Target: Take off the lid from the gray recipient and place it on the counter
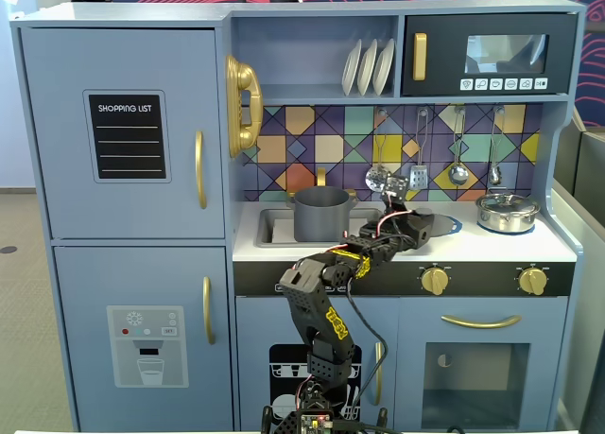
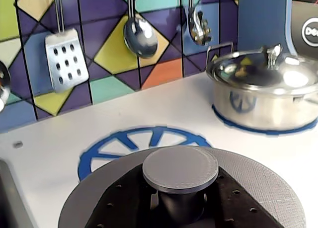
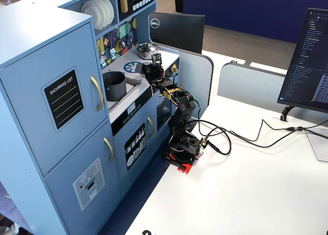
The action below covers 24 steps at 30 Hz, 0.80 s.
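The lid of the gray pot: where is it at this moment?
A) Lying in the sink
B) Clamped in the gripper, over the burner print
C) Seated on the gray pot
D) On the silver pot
B: the wrist view shows the gripper shut around the lid at its knob, above the blue burner print, while the gray pot stands open.

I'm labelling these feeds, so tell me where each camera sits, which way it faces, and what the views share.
Fixed view, front: faces the toy kitchen head-on from above counter height; the whole arm shows, gripper over the burner print, gray pot in the sink.
Wrist view: rides the gripper, looking across the counter at the backsplash; both fingers clamp the lid by its knob.
Fixed view, side: high, off to one side, looking down along the kitchen front; full arm and base show.
Shared: all three show the silver pot.
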Motion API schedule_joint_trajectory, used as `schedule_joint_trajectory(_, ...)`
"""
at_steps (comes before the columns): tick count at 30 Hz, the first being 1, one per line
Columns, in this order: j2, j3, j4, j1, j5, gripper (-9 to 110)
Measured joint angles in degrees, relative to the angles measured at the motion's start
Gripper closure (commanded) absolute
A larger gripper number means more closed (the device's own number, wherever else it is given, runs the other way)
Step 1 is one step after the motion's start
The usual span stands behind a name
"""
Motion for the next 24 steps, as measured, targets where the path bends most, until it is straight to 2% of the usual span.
schedule_joint_trajectory(24, -11.5, -1.1, -6.5, -0.1, 0.2, 101)
